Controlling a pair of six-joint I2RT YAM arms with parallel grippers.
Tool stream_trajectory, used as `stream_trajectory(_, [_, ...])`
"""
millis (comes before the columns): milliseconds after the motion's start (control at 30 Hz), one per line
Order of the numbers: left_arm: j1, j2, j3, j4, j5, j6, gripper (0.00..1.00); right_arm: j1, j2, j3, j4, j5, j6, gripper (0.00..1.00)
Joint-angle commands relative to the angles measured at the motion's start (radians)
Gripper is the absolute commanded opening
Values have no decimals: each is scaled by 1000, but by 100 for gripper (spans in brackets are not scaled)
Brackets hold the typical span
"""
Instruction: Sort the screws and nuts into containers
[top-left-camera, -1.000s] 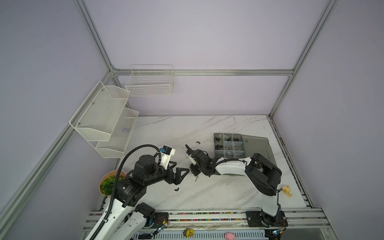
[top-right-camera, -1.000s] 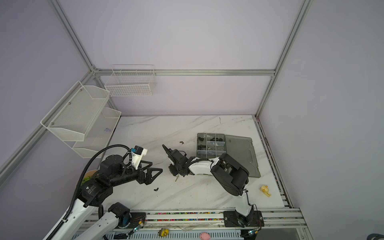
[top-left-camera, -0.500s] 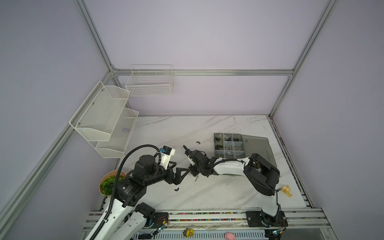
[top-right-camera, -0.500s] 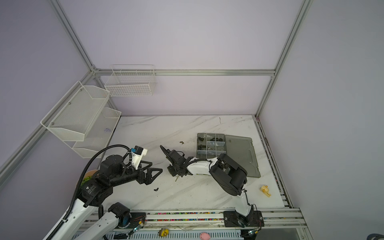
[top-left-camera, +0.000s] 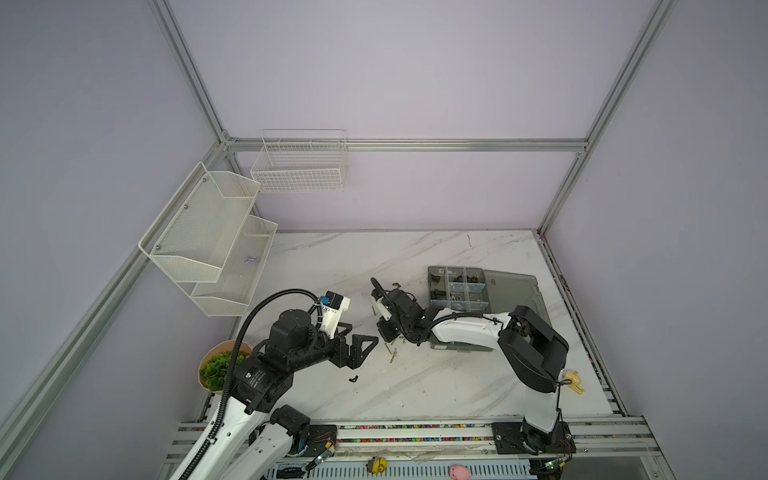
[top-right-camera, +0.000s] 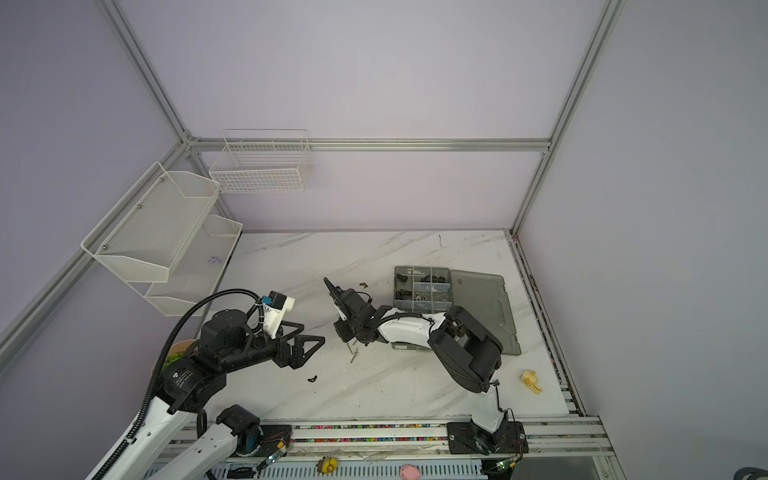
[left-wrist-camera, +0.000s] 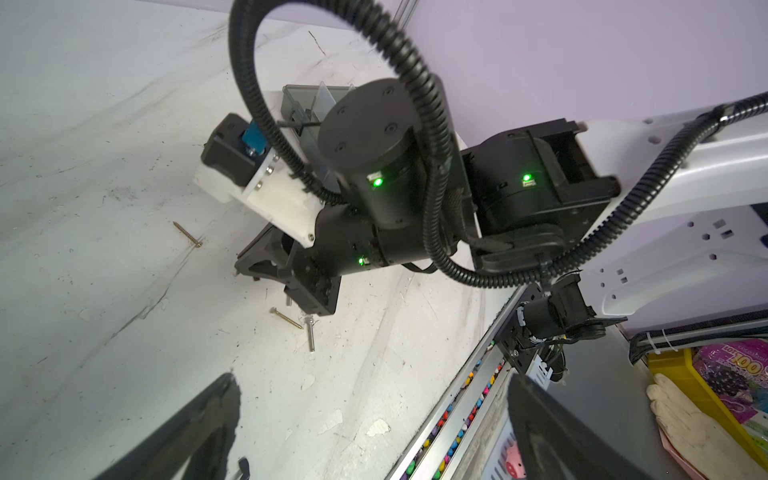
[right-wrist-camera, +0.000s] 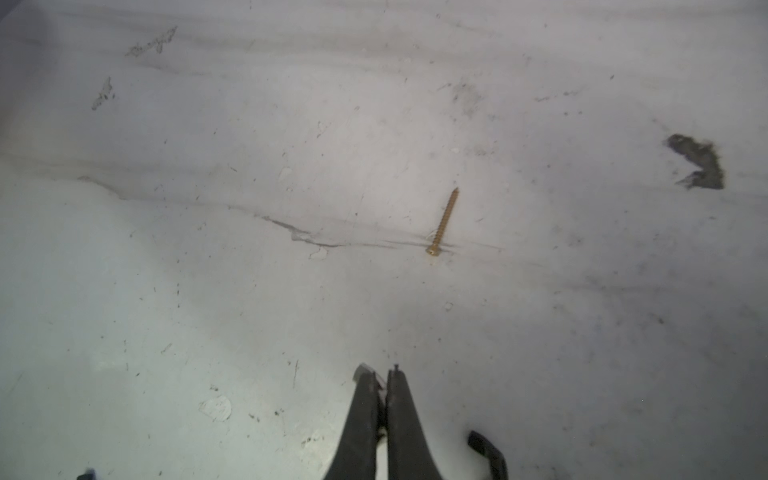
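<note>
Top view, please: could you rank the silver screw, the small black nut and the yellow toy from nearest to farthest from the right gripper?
Measured from the right gripper:
1. the silver screw, just beside it, slightly toward the front.
2. the small black nut, farther front and to the left.
3. the yellow toy, far off at the right edge of the table.

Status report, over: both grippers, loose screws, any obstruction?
Left gripper open, hovering. Right gripper shut low over white marble table; held item unclear. Thin brass-coloured screw lies loose ahead of it. Nothing in the way.
</note>
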Motion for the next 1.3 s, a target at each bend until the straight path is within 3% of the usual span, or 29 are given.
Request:
stream_trajectory(0, [-4, -4, -32, 23, 1, -4, 100, -53, -80, -23, 56, -89, 23, 0])
stream_trajectory(167, [-5, -8, -31, 25, 7, -5, 100, -158, -172, -71, 66, -139, 56, 0])
stream_trajectory(400, [-5, -3, -34, 28, 27, -4, 100, -373, -316, -207, -7, -112, 150, 0])
stream_trajectory(700, [-5, 25, -37, 42, 82, -2, 100, -615, -424, -339, -82, -59, 166, 0])
stream_trajectory(1100, [-5, 24, -39, 44, 81, -2, 100, -716, -398, -349, -90, -15, 121, 0])
stream_trajectory(1267, [-5, 25, -39, 43, 79, -1, 100, -717, -387, -329, -69, -15, 102, 18])
